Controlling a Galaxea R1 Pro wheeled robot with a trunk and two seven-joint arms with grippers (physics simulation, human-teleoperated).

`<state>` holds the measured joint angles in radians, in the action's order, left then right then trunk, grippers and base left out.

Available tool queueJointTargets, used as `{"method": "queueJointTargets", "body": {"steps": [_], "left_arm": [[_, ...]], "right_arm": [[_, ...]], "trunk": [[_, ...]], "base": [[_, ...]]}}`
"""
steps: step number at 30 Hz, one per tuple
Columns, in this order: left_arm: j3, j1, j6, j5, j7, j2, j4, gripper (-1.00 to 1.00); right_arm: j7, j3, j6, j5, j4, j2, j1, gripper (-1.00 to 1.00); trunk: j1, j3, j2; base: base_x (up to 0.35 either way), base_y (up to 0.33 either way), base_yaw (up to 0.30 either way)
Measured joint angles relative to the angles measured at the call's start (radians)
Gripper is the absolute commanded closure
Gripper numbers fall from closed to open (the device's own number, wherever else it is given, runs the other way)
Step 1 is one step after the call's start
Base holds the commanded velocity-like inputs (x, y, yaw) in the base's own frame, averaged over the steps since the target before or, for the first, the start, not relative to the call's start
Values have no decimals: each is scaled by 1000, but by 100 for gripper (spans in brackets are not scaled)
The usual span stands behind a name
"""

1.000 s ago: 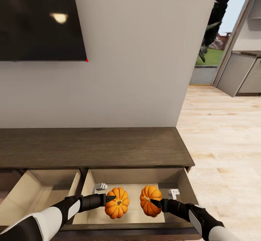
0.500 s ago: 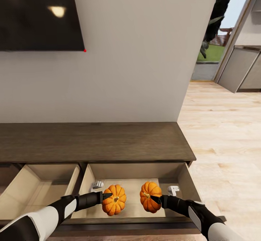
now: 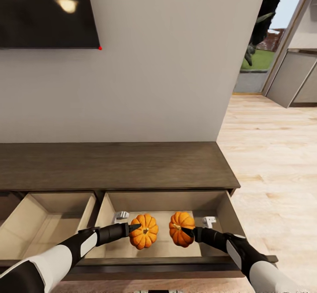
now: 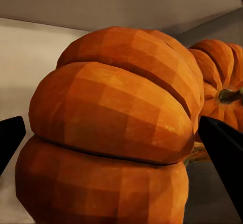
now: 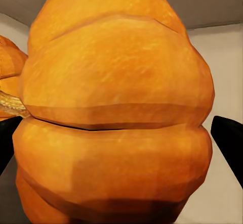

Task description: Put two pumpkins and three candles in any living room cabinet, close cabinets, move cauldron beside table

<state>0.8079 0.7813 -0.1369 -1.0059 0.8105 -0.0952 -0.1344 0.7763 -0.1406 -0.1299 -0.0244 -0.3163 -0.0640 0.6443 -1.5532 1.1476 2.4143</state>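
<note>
The long dark-brown cabinet [image 3: 114, 165] stands against the wall with two drawers pulled out. Over the right drawer's [image 3: 220, 211] pale inside, two orange ribbed pumpkins hang side by side, tipped with their stems toward each other. My left gripper [image 3: 134, 228] is shut on the left pumpkin [image 3: 145, 232], which bulges between the dark fingertips [image 4: 223, 148] in the left wrist view. My right gripper [image 3: 188, 231] is shut on the right pumpkin [image 3: 179, 228], seen close up [image 5: 116, 107] in the right wrist view. No candle, cauldron or table is in view.
The left drawer [image 3: 26, 216] stands open with nothing in it. A black screen [image 3: 44, 11] hangs on the wall above. Pale wood floor [image 3: 273, 161] opens to the right toward a doorway and grey units [image 3: 295, 81].
The whole picture has slid upward as the camera moved. Both grippers still hold their pumpkins over the right drawer, at about the same place within it.
</note>
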Motion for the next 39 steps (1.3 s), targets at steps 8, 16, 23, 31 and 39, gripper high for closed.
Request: {"method": "queueJointTargets", "body": {"steps": [8, 16, 23, 31, 39], "left_arm": [[-21, 25, -1, 0, 4, 2, -7, 100], [-41, 26, -1, 0, 30, -30, -22, 100], [-44, 30, -2, 1, 52, -48, -31, 100], [-77, 35, 1, -8, 43, -40, -51, 100], [-128, 34, 0, -23, 58, -38, -63, 100]], "right_arm": [[0, 0, -25, -1, -49, 1, 10, 100], [-2, 0, -28, -1, -80, -2, 12, 100], [-3, -1, -28, 1, -124, -3, 15, 100], [0, -2, -54, -10, -122, -7, 22, 100], [-1, -2, -75, -9, -125, -8, 20, 100]], "trunk": [[-31, 38, 56], [-48, 78, 87], [-52, 115, 88], [-52, 123, 89], [-52, 123, 89]], "base": [[0, 0, 0], [0, 0, 0], [0, 0, 0], [0, 0, 0], [0, 0, 0]]}}
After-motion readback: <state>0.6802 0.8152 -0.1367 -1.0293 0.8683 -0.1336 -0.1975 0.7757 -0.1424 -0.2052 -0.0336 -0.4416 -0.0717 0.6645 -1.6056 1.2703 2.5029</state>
